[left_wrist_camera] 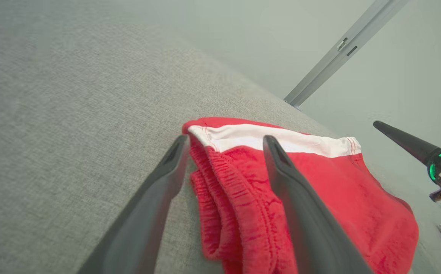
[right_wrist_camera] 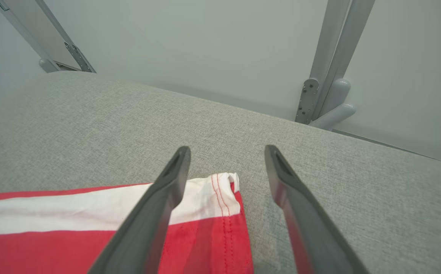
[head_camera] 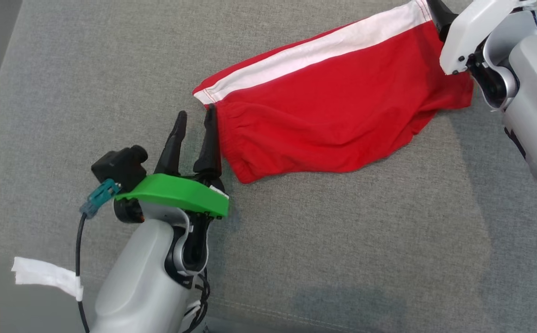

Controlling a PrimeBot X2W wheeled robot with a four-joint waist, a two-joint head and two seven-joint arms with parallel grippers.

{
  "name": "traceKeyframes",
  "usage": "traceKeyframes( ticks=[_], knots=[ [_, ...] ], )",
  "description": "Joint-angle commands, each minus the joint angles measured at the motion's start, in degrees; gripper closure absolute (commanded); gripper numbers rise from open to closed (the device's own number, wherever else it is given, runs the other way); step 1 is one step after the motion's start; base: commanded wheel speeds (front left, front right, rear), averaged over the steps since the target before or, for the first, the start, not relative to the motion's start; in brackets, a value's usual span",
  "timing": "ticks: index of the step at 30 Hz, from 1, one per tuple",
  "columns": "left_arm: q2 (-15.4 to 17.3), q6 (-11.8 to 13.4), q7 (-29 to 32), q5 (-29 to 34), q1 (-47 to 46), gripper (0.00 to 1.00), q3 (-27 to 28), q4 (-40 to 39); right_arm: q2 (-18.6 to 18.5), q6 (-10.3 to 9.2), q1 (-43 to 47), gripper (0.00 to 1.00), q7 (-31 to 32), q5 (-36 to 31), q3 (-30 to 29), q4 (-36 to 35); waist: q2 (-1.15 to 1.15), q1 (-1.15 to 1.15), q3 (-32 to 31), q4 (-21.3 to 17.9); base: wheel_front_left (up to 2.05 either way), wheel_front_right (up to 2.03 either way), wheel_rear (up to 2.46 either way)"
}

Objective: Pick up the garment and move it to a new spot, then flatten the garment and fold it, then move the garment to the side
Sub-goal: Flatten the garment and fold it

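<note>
Standing beside the robot, I see the red cloth garment with a white stripe (head_camera: 333, 111) lying stretched out on the grey woven-fabric bench (head_camera: 342, 259), with some wrinkles near its middle. The left claw (head_camera: 196, 111) is at the gathered elastic end, its fingers spread and grasping nothing; one finger is just beside the hem. The right claw (right_wrist_camera: 227, 148) is also spread and empty, over the far white-striped corner. I judge that the flattening step is almost done. Next, the left claw must draw back empty, while only the right claw goes to its end of the garment, lower down.
</note>
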Motion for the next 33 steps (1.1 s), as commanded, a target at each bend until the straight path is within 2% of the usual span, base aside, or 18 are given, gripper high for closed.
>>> traceKeyframes(
  ticks=[1,5,13,21,22,23,24,26,27,33],
  knots=[
    [0.13,-0.46,-0.15,2.02,2.41,0.00,1.87,-2.07,-1.02,-0.01,1.45,0.00,0.21,1.10,0.98,-0.59,0.40,0.00,-1.01,-0.74,0.00,0.00,0.00],
    [0.14,-0.77,-0.14,7.98,8.03,0.00,7.17,-8.23,-2.72,-0.01,3.90,0.00,3.57,3.92,3.53,-0.97,0.40,0.00,-2.72,-1.66,0.00,0.00,0.00],
    [0.14,-0.26,-0.15,15.13,14.20,0.00,12.48,-15.57,-3.42,-0.01,6.66,0.00,8.60,6.89,5.85,0.45,0.40,0.00,-3.76,-1.24,0.00,0.00,0.00],
    [0.12,0.54,-0.14,17.00,18.07,0.00,15.70,-19.60,-2.10,0.00,8.93,0.00,13.41,10.50,6.21,3.12,0.40,0.00,-4.65,0.17,0.00,0.00,0.00],
    [0.12,0.49,-0.14,16.98,18.32,0.00,15.87,-19.77,-1.83,0.00,9.20,0.12,13.73,10.70,6.31,3.35,0.40,0.00,-4.71,0.28,0.00,0.00,0.00],
    [0.12,0.45,-0.14,17.01,18.51,0.00,16.02,-19.87,-1.62,0.00,9.37,0.43,13.87,10.83,6.47,3.49,0.40,0.00,-4.75,0.37,0.00,0.00,0.00],
    [0.12,0.44,-0.14,17.07,18.61,0.00,16.11,-19.98,-1.37,0.00,9.54,0.62,13.97,11.03,6.63,3.55,0.40,0.00,-4.77,0.42,0.00,0.00,0.00],
    [0.13,0.52,-0.14,17.20,18.81,0.00,16.29,-20.10,-0.96,0.00,9.89,0.90,14.19,11.33,6.91,3.71,0.40,0.00,-4.82,0.44,0.00,0.00,0.00],
    [0.13,0.55,-0.14,17.26,18.93,0.00,16.38,-20.09,-0.83,0.00,9.97,1.00,14.14,11.50,7.02,3.76,0.40,0.00,-4.88,0.41,0.00,0.00,0.00],
    [0.13,0.49,-0.14,17.81,19.13,0.00,16.88,-19.84,-0.63,-0.03,9.93,1.00,11.58,12.61,6.80,3.55,0.40,0.00,-5.54,-0.41,0.00,0.00,0.00]
  ],
)
